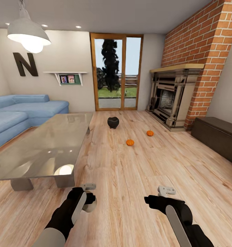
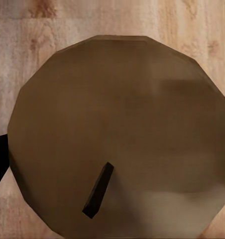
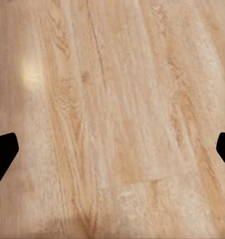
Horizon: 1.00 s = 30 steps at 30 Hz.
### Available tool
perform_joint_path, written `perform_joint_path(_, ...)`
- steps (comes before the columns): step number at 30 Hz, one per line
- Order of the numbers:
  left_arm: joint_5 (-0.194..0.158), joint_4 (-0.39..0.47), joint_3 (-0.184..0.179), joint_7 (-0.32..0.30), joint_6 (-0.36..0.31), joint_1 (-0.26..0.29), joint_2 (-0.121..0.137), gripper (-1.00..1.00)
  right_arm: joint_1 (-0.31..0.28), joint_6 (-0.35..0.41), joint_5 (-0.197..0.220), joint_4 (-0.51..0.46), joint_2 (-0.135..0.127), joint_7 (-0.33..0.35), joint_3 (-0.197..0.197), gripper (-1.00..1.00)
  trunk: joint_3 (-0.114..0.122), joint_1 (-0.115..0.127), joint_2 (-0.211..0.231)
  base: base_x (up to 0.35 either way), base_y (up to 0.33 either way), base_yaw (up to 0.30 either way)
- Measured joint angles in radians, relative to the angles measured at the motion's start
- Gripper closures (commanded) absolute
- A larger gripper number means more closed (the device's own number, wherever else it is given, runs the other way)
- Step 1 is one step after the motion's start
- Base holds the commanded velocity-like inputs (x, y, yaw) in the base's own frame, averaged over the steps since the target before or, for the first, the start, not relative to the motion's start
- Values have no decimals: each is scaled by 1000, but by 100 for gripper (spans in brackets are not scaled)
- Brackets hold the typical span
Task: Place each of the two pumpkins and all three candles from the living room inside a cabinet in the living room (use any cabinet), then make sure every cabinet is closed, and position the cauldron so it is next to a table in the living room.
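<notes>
While the right gripper (image 3: 112, 144) hangs open and the left gripper's (image 1: 89, 199) state cannot be told, two pumpkins (image 1: 130, 142) and cauldron (image 1: 112, 122) sit beyond the table (image 1: 33, 151).

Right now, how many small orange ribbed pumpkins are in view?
2. Both small orange ribbed pumpkins sit on the wood floor: one nearer the glossy grey table, the other toward the fireplace. Others may be hidden.

Light wood-plank floor (image 1: 136, 178) carries it all: two orange pumpkins, one (image 1: 130, 142) nearer, one (image 1: 150, 133) further right, well apart from the black cauldron (image 1: 112, 122) behind them. The glossy grey surface (image 1: 44, 144) stands on the floor at left, the dark cabinet (image 1: 217, 135) at right.
</notes>
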State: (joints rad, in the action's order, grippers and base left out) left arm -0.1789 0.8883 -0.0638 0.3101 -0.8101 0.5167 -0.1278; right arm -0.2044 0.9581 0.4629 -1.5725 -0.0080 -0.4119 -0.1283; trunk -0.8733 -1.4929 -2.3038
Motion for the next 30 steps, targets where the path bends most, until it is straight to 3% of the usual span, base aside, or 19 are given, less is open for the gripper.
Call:
perform_joint_path(12,0,0,0,-2,0,0,0,100,1,0,1,1,0,1,0,-100,52,46,84,-1,0,-211)
perform_joint_path(26,1,2,-1,-4,1,0,0,100,1,0,1,1,-1,0,0,-100,70,46,84,0,-17,-218)
perform_joint_path(28,-1,2,-13,-4,2,0,0,100,1,0,1,1,-2,0,0,-100,73,46,84,0,-199,-218)
perform_joint_path(30,-6,3,-49,-3,3,0,0,100,1,0,1,1,-1,0,0,-100,75,46,84,0,-246,-218)
